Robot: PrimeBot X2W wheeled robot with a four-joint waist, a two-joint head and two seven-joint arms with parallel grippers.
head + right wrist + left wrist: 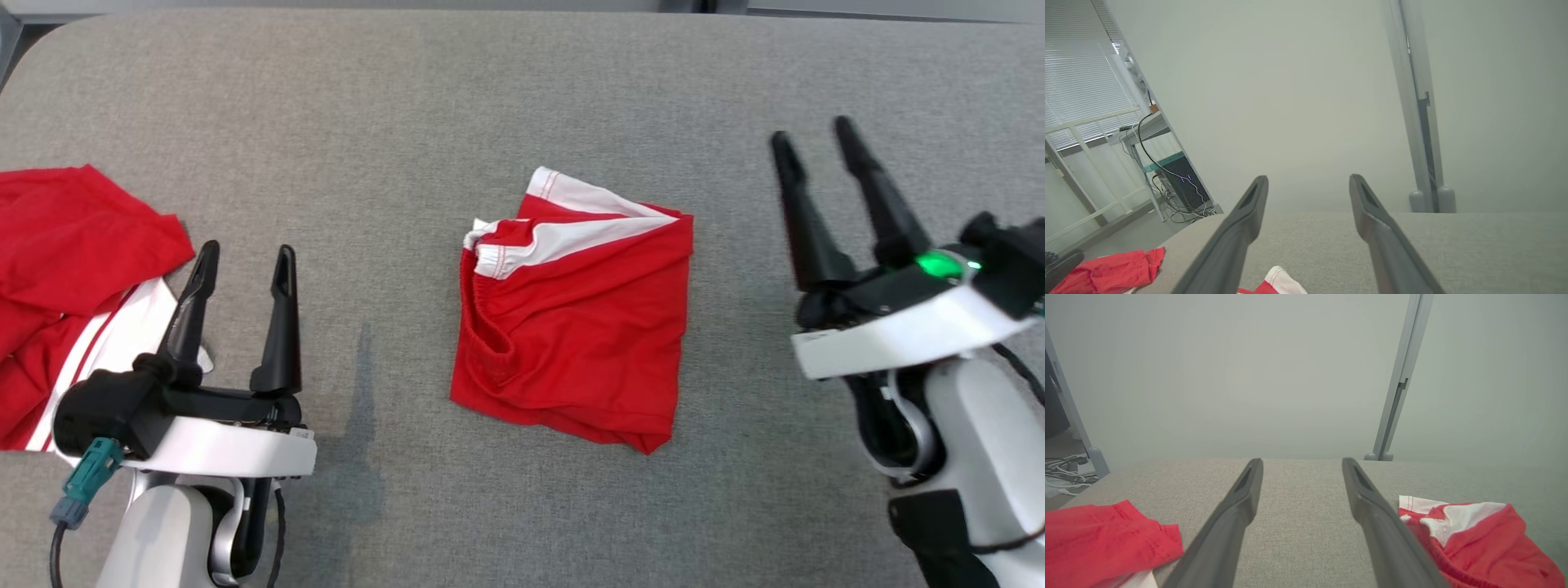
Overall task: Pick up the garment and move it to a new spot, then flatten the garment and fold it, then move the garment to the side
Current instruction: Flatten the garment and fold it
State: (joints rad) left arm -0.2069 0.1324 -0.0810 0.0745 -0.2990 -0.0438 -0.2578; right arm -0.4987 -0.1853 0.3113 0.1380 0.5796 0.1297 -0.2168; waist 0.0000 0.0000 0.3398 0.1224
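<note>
Two grippers frame the near edge of the scene, both with their dark fingers spread wide and nothing between them. The left gripper sits low at the near left, a teal connector plugged in at its wrist. Its outer finger overlaps the white-striped edge of a second red garment (whether it touches the cloth I cannot tell). The right gripper stands at the near right, well apart from any cloth, with a green light glowing on its wrist. A pale label strip on that wrist shell is too small to read.

Between the two arms, near the middle of the grey fabric-covered table, lie the red shorts. They are folded into a rough square, with the elastic waistband bunched at the left edge and white trim showing along the far edge. Neither gripper touches them.

Farther off, the second red garment lies crumpled at the table's left side. Beyond the table's far edge rises a plain pale wall with a grey post. Loose cables lie on the floor, and in the right wrist view a dark computer case stands below a window blind.
</note>
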